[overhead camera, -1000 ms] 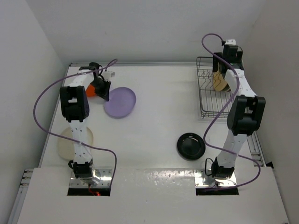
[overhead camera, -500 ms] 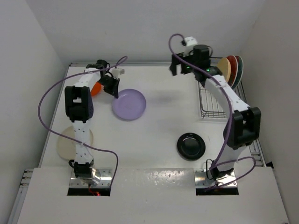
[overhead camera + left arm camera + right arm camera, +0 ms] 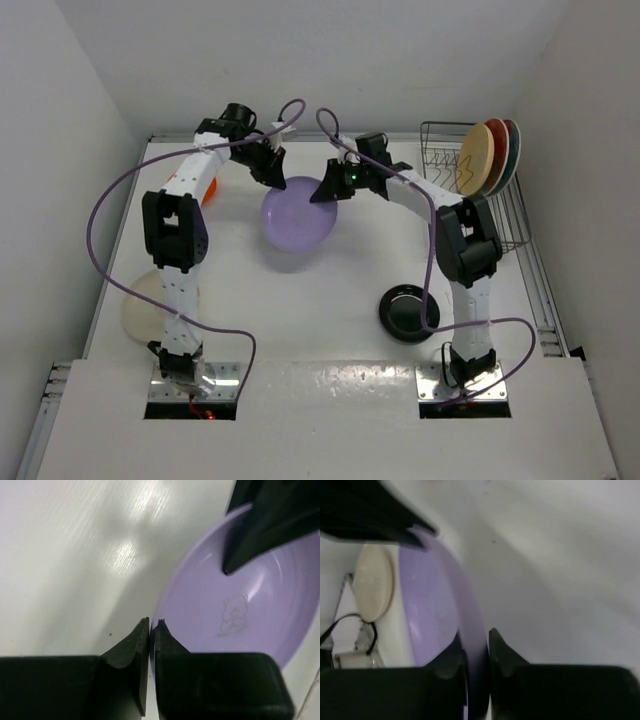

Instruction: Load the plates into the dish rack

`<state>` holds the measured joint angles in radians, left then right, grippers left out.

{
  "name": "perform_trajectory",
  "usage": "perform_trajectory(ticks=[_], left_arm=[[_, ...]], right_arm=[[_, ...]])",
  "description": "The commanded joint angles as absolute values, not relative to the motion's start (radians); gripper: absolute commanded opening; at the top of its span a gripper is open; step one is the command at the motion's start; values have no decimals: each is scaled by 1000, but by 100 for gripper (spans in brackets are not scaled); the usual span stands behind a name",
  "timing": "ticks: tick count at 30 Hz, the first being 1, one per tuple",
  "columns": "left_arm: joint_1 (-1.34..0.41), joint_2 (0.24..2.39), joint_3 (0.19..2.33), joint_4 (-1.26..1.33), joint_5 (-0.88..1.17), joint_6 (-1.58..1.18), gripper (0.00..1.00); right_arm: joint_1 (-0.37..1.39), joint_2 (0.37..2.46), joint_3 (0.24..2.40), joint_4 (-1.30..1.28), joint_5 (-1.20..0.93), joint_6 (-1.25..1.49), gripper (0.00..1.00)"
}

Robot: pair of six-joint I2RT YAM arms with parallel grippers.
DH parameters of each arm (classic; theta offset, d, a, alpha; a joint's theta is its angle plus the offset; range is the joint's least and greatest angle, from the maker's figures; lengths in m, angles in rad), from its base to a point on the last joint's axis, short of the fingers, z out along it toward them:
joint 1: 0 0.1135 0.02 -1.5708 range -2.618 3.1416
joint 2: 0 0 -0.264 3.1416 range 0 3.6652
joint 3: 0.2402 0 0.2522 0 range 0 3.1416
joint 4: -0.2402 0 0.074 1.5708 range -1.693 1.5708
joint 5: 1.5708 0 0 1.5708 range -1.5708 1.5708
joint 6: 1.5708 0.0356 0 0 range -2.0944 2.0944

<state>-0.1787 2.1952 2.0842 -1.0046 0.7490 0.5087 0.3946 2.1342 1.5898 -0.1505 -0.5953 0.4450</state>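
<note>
1. Eyes on the lavender plate: tilted, apparently raised off the mid-surface, well apart from the dish rack at the far right.
2. Pinched at its far-left rim by the left gripper, clamped tight. Gripped on the opposite rim by the right gripper, one finger against each face.
3. Reads as a hand-over, judging by that double hold. Confirm a firm right-side bite before loosening the left, or risk a dropped plate.
4. Next: carry it right, turn it on edge, and lower it between free prongs beside the pale yellow plate and the red and dark green plates standing there.
5. From the top view: shows the whole layout, with the black plate, cream plate and orange plate waiting. Gives no clue to grip depth.
6. From the left wrist: shows only a shallow nip at the very rim, plus a faint bear print.
7. From the right wrist: shows the rim running deep between the fingers. Misses the rack entirely, as does the left.
</note>
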Motion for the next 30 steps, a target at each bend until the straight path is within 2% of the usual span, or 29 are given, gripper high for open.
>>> perform_trajectory(ticks=[1,2,3,5,6,8,10,13,18,24,30], left_arm=[[-169,2140,2125,-1026,798,476,13],[-160,2140,2135,-1026,760,466,26],[-160,2140,2144,-1026,717,457,51],[-144,2140,2155,-1026,590,445,70],[-123,2129,2155,-1026,540,431,85],[-94,2129,2164,-1060,363,431,96],[-39,2120,2175,-1113,216,488,100],[61,2120,2142,-1258,129,609,100],[218,2046,1832,-1304,66,695,100],[400,1971,1518,-1191,-4,742,100],[543,1962,1408,-1128,-29,733,100]], right_arm=[[377,2060,1531,-109,-623,431,0],[373,2030,1520,-107,-606,428,0],[367,2014,1494,-88,-586,420,0],[324,1945,1464,-54,-540,411,0],[308,1925,1448,-51,-523,410,0],[243,1858,1453,-72,-411,373,0],[183,1791,1483,-113,-341,304,0],[91,1743,1537,-132,-108,179,0],[5,1778,1664,-95,243,-44,0],[-71,1920,1796,-51,348,-205,0],[-63,2048,1830,61,443,-302,0]])
